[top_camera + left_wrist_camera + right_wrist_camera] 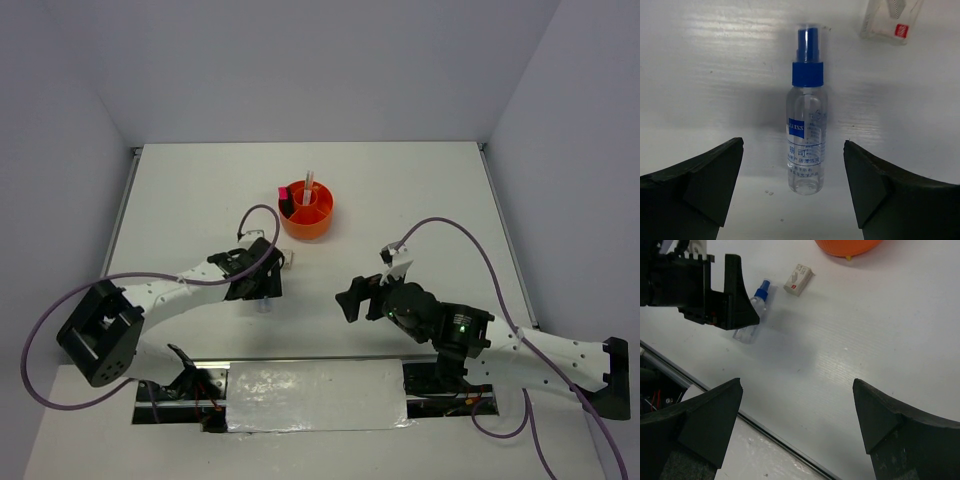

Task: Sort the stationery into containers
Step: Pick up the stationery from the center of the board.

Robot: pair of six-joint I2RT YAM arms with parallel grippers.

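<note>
left wrist: spray bottle [806, 125] between spread left claw [793, 145] | top: organiser [307, 210]

Round orange organiser [305, 230] upright, white pen [308, 185] standing in its central tube, pink-black highlighter [285, 199] in its left ring compartment, clear blue-topped spray bottle [806, 125] lying flat near the organiser's arm-facing side, small white red-labelled box [798, 279] between bottle and organiser.

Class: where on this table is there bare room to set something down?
Bare: behind the organiser toward the far edge, and right of it. Crowded: spray bottle and small box by the left pincer.
</note>
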